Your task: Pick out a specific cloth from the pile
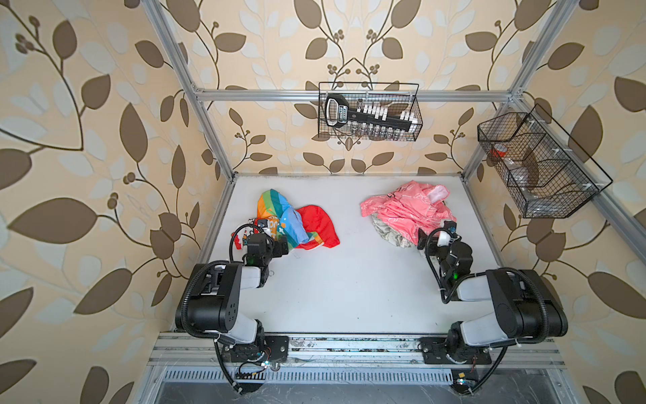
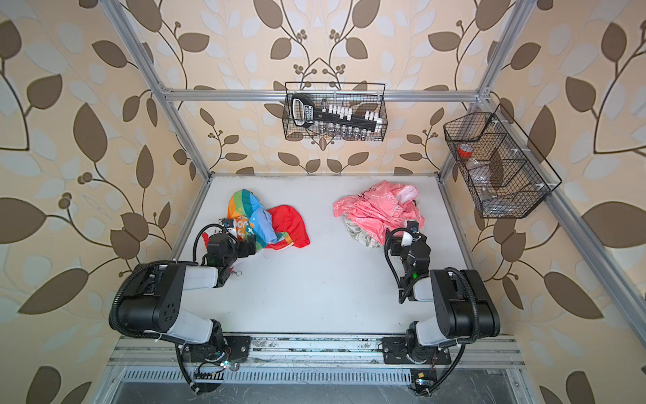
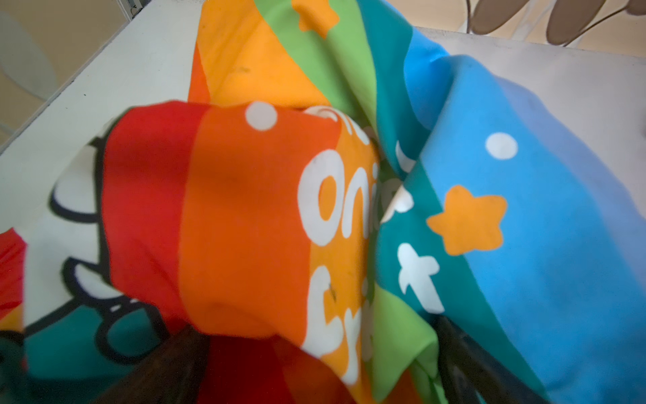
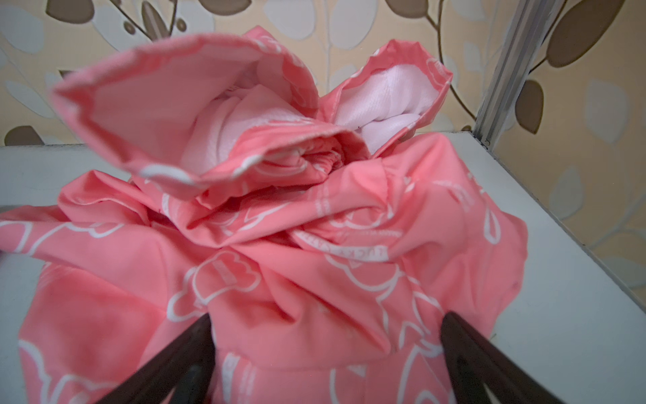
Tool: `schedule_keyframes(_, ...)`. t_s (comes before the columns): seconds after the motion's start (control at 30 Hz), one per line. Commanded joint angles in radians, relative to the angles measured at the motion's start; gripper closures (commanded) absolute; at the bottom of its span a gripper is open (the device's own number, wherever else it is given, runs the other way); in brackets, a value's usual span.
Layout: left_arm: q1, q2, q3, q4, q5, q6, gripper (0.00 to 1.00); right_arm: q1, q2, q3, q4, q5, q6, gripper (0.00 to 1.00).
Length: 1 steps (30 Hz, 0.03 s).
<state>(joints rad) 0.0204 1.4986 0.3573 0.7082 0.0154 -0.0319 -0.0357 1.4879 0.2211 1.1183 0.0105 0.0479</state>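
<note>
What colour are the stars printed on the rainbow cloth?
Orange; the stars show clearest on the cloth in the left wrist view.

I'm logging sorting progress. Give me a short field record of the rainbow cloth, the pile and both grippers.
cloth: rainbow-striped with red area, crumpled on the table's left side, apart from the pile
pile: right side; salmon-pink cloth on top, cream cloth beneath
left gripper: at the cloth, jaws apart, fabric between and beneath them
right gripper: at the pile's near edge, jaws open, gripping nothing
</note>
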Motion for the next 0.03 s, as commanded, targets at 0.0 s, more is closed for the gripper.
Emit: schedule_keyframes(0.0, 0.0, -0.006, 0.029, 0.024, -0.008, 0.01, 0.01, -0.004, 0.008, 0.018, 0.004, -0.01, 0.008, 0.01)
